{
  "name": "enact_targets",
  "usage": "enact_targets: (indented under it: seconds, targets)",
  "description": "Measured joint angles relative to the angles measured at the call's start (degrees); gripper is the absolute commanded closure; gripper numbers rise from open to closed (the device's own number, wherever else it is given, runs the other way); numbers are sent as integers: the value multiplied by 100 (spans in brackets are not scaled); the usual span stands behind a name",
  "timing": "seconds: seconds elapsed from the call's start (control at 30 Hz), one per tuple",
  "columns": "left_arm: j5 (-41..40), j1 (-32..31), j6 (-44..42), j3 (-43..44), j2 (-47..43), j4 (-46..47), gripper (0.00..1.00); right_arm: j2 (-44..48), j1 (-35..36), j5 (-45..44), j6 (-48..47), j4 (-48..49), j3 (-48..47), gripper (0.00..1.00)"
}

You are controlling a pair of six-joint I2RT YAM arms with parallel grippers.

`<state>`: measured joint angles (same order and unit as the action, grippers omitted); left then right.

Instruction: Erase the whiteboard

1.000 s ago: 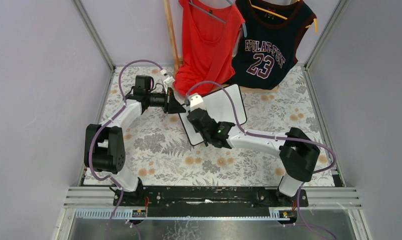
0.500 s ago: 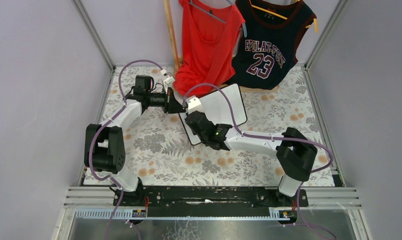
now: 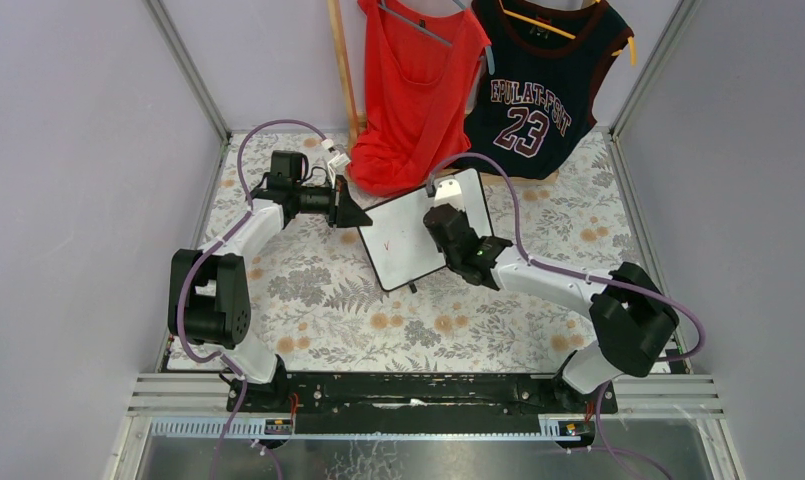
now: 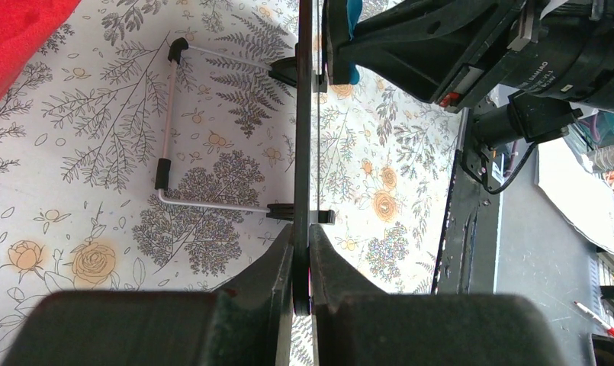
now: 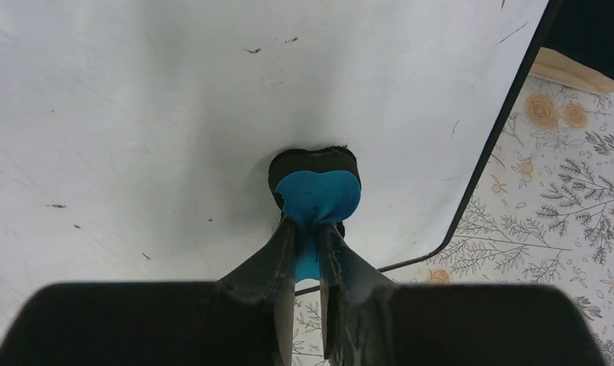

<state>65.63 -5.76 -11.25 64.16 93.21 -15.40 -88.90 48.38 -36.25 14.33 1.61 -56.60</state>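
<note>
The whiteboard stands tilted at mid-table, with a small red mark on its left part. My left gripper is shut on the board's left edge. In the left wrist view the board appears edge-on between the fingers. My right gripper is over the board's lower right. It is shut on a blue eraser that presses on the white surface, near the black frame.
A red tank top and a dark number 23 jersey hang behind the board, beside a wooden pole. The board's wire stand rests on the floral cloth. Grey walls close in both sides.
My right gripper has swept the eraser from the board's left part to its lower right, uncovering the small red mark. The left arm and board have stayed put.
</note>
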Motion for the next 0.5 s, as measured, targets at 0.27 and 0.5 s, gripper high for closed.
enact_targets:
  seconds: [0.27,0.5]
  targets:
    - [-2,0,-4,0,-7,-17,100,37,142,133,68,-42,26,100]
    - [0,0,-4,0,-7,-22,100,-267,822,140,216,44,-57,100]
